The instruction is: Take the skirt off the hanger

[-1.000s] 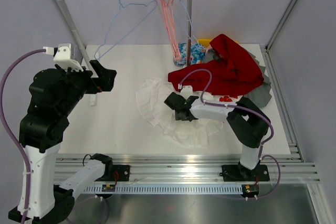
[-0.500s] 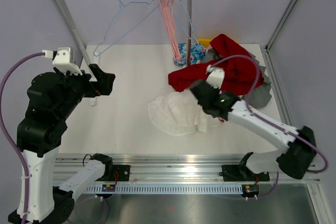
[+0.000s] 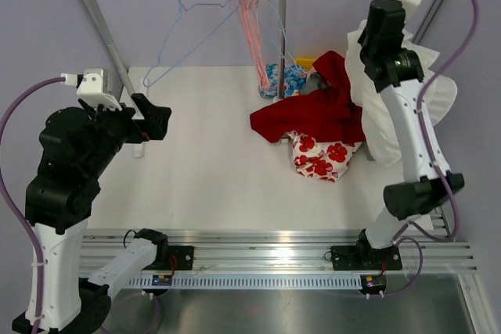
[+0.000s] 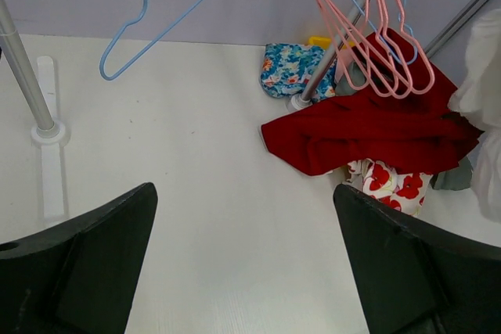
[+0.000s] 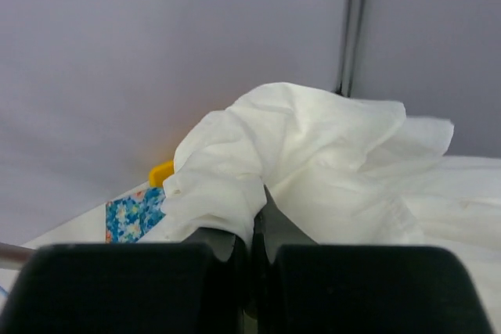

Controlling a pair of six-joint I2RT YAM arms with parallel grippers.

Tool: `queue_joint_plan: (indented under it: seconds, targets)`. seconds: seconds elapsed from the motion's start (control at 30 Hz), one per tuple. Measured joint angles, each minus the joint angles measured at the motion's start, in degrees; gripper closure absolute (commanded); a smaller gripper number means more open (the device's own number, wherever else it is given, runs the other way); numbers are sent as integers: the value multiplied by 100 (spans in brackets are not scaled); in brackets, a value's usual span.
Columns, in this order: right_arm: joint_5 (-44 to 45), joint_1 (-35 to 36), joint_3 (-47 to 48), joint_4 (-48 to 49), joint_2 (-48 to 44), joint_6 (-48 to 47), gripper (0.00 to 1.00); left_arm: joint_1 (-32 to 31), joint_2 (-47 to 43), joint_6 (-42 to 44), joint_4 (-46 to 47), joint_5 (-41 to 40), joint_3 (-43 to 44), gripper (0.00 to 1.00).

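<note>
The white skirt [image 3: 440,99] hangs in the air at the back right, bunched behind my right arm. My right gripper [image 3: 366,41] is raised high and shut on a fold of the skirt [image 5: 313,154]; in the right wrist view the gripper [image 5: 257,209] pinches the cloth. No hanger shows on the skirt. A blue wire hanger [image 3: 184,33] and several pink hangers [image 3: 250,21] hang empty on the rail. My left gripper [image 3: 156,119] is open above the table's left side, and in its wrist view the gripper [image 4: 244,193] has only bare table between its fingers.
A red garment [image 3: 329,111] lies at the back right, with a white cloth with red flowers [image 3: 319,154] in front of it and a blue floral cloth [image 3: 286,80] behind. The rail's posts [image 3: 282,29] stand at the back; the left post [image 4: 23,76] is near my left gripper.
My right gripper shut on the white skirt and lifted it from the table's middle up to the back right, uncovering the red-flowered cloth. The left arm hardly moved.
</note>
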Motion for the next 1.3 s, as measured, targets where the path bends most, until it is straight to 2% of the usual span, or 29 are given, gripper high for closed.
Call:
queue_joint_plan:
  seconds: [0.17, 0.3, 0.33, 0.37, 0.43, 0.6, 0.73, 0.87, 1.03, 1.17, 1.3]
  targets:
    - [-481, -2, 946, -92, 1696, -92, 100, 0, 11, 22, 2, -76, 2, 1]
    - [-647, -2, 647, -111, 2299, 46, 100, 0, 15, 50, 0, -136, 2, 1]
    - [-684, -2, 323, -66, 2293, 116, 86, 0, 15, 63, 0, -146, 2, 1]
    - [-774, -4, -22, -42, 2264, 179, 41, 0, 15, 66, 0, -157, 2, 1]
    - [-885, -4, -560, 118, 2181, 286, 1, 0, 15, 68, -2, -170, 2, 1]
    - [-1025, -4, -2197, 210, 1335, 400, 1, 0, 17, 70, -76, -232, 46, 1]
    - [-1060, -4, -2767, 125, -109, 398, 1, 0, -31, 79, -170, -376, 94, 1]
    - [-1432, -4, -3018, 275, -2188, 391, 1, 0, -315, 85, -175, -603, -59, 1]
    - [-2149, -4, -4083, 782, -4892, 308, 1, 0, -785, 85, -289, -870, -361, 1]
    - [-2433, -9, -4540, 741, -5851, 308, 0, 0, -940, 85, -378, -1034, -382, 1]
    - [-2669, -9, -4712, 522, -6046, 319, 0, 0, -1019, 85, -452, -1141, -396, 1]
